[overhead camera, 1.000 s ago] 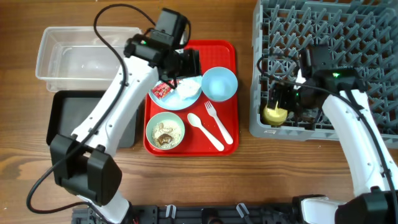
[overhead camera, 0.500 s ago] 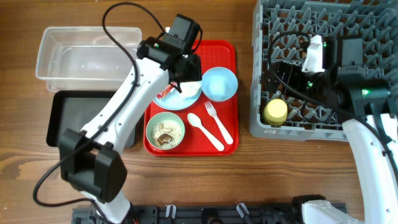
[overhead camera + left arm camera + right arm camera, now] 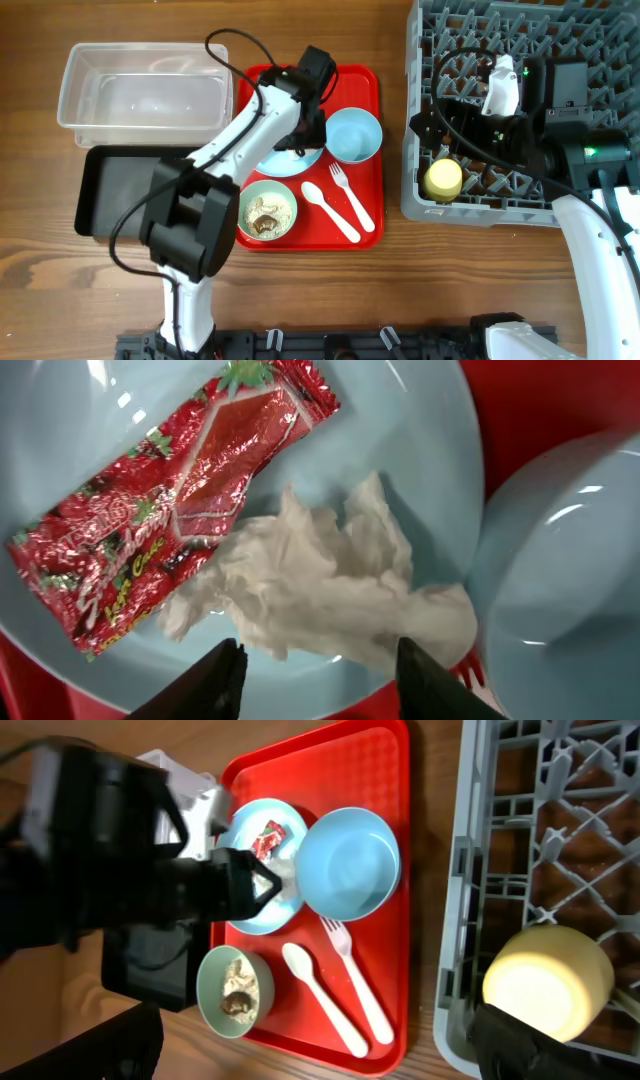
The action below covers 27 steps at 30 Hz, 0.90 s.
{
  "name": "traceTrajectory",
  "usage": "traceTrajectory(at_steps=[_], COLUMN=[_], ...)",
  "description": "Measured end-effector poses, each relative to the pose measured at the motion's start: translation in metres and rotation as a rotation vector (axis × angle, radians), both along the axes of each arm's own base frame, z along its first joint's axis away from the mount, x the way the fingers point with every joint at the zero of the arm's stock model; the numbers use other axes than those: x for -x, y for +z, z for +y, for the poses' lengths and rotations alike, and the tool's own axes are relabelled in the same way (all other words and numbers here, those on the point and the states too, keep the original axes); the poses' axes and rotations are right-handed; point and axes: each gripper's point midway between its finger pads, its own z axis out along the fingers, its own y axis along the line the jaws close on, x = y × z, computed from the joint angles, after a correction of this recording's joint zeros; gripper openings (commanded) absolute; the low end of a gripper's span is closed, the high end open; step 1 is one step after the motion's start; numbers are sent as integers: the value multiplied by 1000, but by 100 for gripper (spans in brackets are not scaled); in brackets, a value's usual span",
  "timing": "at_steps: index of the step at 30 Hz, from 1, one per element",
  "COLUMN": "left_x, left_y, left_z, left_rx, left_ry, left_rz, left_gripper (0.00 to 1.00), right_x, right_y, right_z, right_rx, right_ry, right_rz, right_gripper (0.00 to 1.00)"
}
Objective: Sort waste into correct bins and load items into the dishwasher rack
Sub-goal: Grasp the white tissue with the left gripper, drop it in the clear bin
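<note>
My left gripper (image 3: pixel 322 678) hangs low over the pale blue plate (image 3: pixel 430 470), jaws apart. The crumpled white tissue (image 3: pixel 320 595) lies just ahead of the gap between them, with the red wrapper (image 3: pixel 170 510) touching it. My right gripper (image 3: pixel 315 1032) is spread wide and empty above the dishwasher rack (image 3: pixel 520 780), where the yellow cup (image 3: pixel 548 982) sits.

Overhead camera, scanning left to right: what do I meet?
Clear plastic tub → pale green bowl holding food scraps → white spoon → white fork → yellow cup in the grey rack.
</note>
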Motion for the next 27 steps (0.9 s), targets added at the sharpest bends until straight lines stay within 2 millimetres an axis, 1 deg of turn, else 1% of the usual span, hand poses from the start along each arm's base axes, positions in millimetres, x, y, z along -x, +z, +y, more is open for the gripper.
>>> traceTrajectory(at_steps=[2,3,4,5,6,8,11,14,15,17,19,20,21,22,23,24,25,26,27], left_x=[1,2,2,2,1,-1,-1,6,8,7,0,-5,-9,-14,-17,-22,-25,-30,-34], left_y=[-11,-15,-20,-25,-30,-33,-32,-25,-17,5,38,59,76,98,115,134,145,156,162], left_z=[1,1,2,2,1,0,0,5,6,10,17,23,30,41,51,67,81,101,116], left_rx=[-12,-19,-24,-29,-32,-29,-30,-35,-25,16,73,105,127,152,166,174,169,152,133], left_ry=[-1,0,-2,-8,-14,-13,-19,-16,-12,4,31,50,69,95,118,150,178,221,251], left_rz=[21,30,38,46,49,44,44,63,64,45,-14,-58,-96,-149,-189,-239,-273,-315,-342], left_gripper=[38,36,31,11,4,4,4,4,4,4,4,4,4,4,4,4,4,4,10], right_x=[0,0,0,1,1,1,2,2,2,2,3,3,3,3,3,4,4,4,4], right_y=[0,0,0,1,1,1,2,2,2,2,3,3,2,2,2,2,2,2,2], right_z=[0,0,1,1,2,4,5,5,5,6,6,6,6,6,6,6,6,6,6], right_rx=[-7,-11,-15,-20,-25,-36,-44,-47,-48,-50,-52,-52,-52,-52,-52,-52,-52,-52,-52], right_ry=[-9,-11,-14,-14,-12,-10,-9,-8,-7,-5,-4,-4,-4,-4,-3,-4,-4,-4,-4], right_rz=[6,9,11,14,15,18,21,22,21,22,23,23,24,24,26,28,30,31,31], right_gripper=[100,100,100,100,100,100,100,100,100,100,100,100,100,100,100,100,100,100,100])
